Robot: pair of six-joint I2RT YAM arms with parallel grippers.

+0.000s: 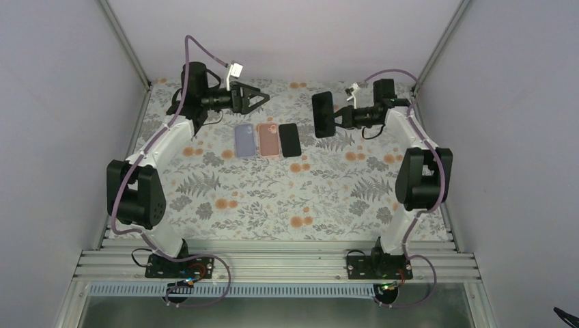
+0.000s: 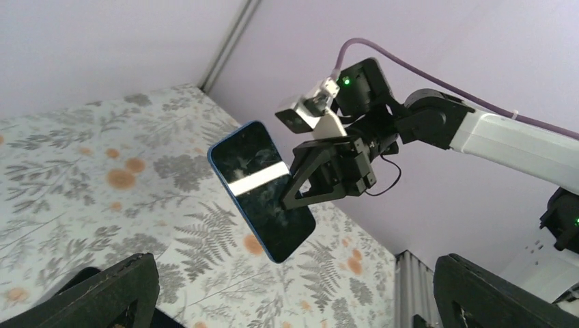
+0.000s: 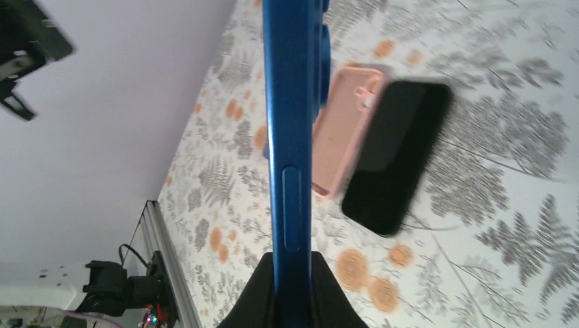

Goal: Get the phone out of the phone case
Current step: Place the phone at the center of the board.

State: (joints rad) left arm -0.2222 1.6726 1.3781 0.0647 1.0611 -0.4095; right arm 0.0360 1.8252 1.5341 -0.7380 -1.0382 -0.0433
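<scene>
Arm bases sit at near edge of the floral worktop (image 1: 273,205). Further back, approx mid-width, a row of 3 lies flat, L to R: lilac phone case (image 1: 244,140), pink phone case (image 1: 269,139), black slab (image 1: 289,139) (phone or case, can't tell). Pink & black touch along their long edges; lilac is just beside pink. Beyond the row both hands are up off the worktop, facing each other. R hand (image 1: 336,117) is clenched on the blue phone (image 1: 323,114), fingers pinching its front & back faces. Phone is in the air, tilted, dark screen turned toward the L arm, blue side rail w/ button showing, no case on it. L hand (image 1: 258,98) is released, fingers spread wide w/ nothing between them, well apart from the phone
</scene>
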